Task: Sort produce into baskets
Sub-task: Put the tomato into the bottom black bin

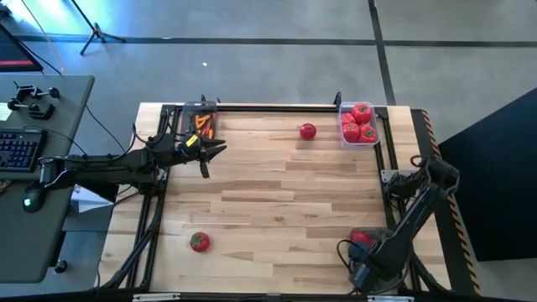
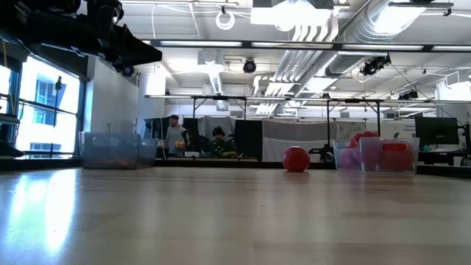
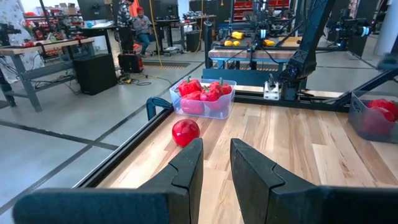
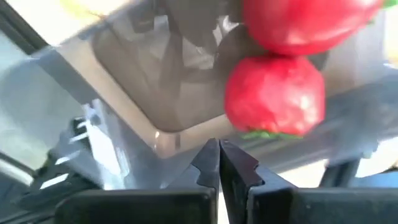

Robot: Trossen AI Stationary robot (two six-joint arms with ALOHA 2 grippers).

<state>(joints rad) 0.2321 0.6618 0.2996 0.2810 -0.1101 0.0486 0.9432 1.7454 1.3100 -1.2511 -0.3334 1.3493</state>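
Observation:
My left gripper [image 1: 210, 151] hangs level at the table's far left with a narrow gap between its fingers [image 3: 216, 163] and nothing in it. It is beside a basket [image 1: 200, 122] holding orange carrot pieces. One loose tomato [image 1: 308, 131] lies on the far side of the table and another [image 1: 199, 242] at the near left. A basket [image 1: 359, 123] of red peppers stands at the far right. My right gripper [image 4: 219, 152] is shut, tipped steeply down over the near-right basket [image 1: 362, 237]. That basket [image 4: 155, 99] holds two tomatoes [image 4: 273, 93].
A black frame rail [image 1: 277, 107] runs along the table's far edge and sides. A desk with a keyboard [image 1: 21, 149] stands left of the table. The middle of the wooden top [image 1: 277, 193] is bare. People sit in the room beyond [image 2: 176, 136].

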